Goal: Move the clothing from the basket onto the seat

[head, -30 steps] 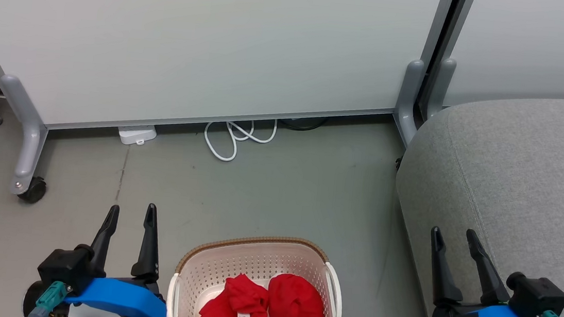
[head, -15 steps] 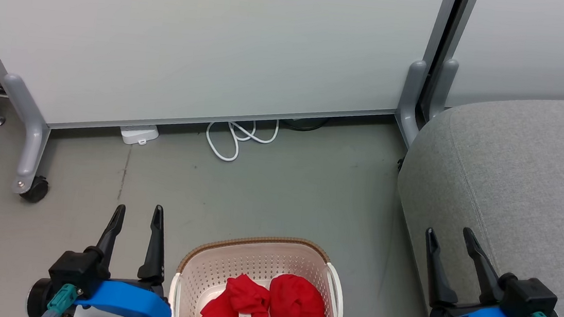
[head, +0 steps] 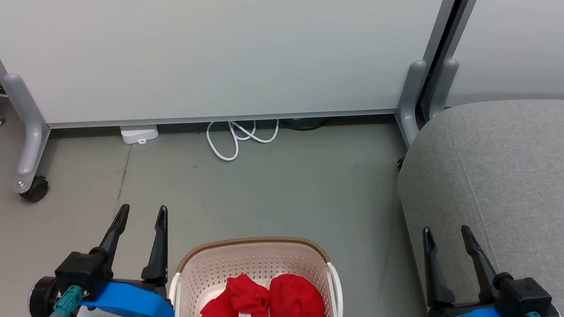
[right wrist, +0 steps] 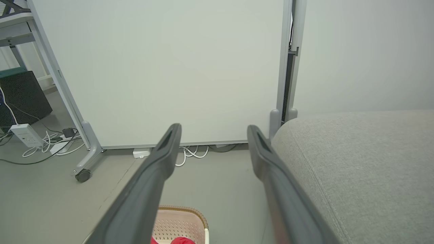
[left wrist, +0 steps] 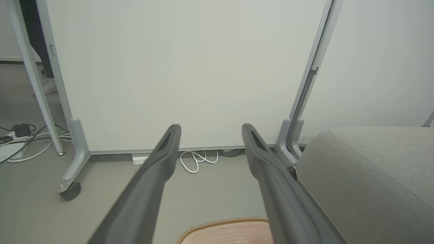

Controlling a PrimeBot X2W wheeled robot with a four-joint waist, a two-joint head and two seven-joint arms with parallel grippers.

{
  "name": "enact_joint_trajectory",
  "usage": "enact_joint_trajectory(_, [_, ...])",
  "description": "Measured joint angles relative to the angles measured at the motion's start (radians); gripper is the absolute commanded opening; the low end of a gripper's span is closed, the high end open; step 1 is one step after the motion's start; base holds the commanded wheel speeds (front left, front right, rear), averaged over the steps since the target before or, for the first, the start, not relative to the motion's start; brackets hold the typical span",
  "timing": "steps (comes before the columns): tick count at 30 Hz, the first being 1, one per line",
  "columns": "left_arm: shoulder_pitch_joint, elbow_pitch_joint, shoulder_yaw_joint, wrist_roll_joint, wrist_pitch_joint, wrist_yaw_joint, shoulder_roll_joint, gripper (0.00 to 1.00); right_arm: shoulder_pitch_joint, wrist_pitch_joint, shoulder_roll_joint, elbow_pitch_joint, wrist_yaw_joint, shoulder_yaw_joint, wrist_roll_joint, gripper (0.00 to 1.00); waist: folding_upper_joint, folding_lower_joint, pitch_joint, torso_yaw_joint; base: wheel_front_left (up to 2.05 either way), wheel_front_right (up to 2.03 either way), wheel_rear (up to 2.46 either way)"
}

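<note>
Floor [head: 283, 195] carries basket [head: 253, 240] of clothing [head: 294, 304] between left fingers [head: 159, 245], right fingers [head: 433, 269].

I've got my left gripper [head: 143, 208] at the near left, fingers spread wide and pointing far. My right gripper [head: 445, 229] sits at the near right, equally spread and leaning slightly left. Both are empty.

Lower centre: soft matt red cloth clothing [head: 296, 305] in perforated cream plastic basket [head: 209, 270], woven-look brown rim. Right: seat [head: 519, 166], rough grey woven fabric. Top: smooth matt panel [head: 195, 41], grey metal legs [head: 30, 139]; smooth floor [head: 283, 195].
</note>
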Motion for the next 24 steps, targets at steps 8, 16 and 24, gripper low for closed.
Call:
enact_joint_trajectory(8, [0.000,-0.003,-0.004,-0.003,0.000,0.002,0.000,1.00,0.000,0.000,0.000,0.001,0.000,0.000,0.001,1.00,0.0000,0.0000,-0.004,0.001,0.00,0.00,0.00])
enact_joint_trajectory(16, [0.003,-0.004,-0.012,-0.004,0.000,0.005,0.000,1.00,0.000,0.000,0.000,-0.001,0.000,0.003,0.003,1.00,0.0000,0.0000,0.002,-0.002,0.00,0.00,0.00])
enact_joint_trajectory(24, [-0.001,0.008,-0.007,0.010,0.000,0.002,0.001,1.00,-0.022,0.000,0.000,-0.014,0.000,0.034,0.019,1.00,0.0000,0.0000,0.052,-0.041,0.00,0.00,0.00])
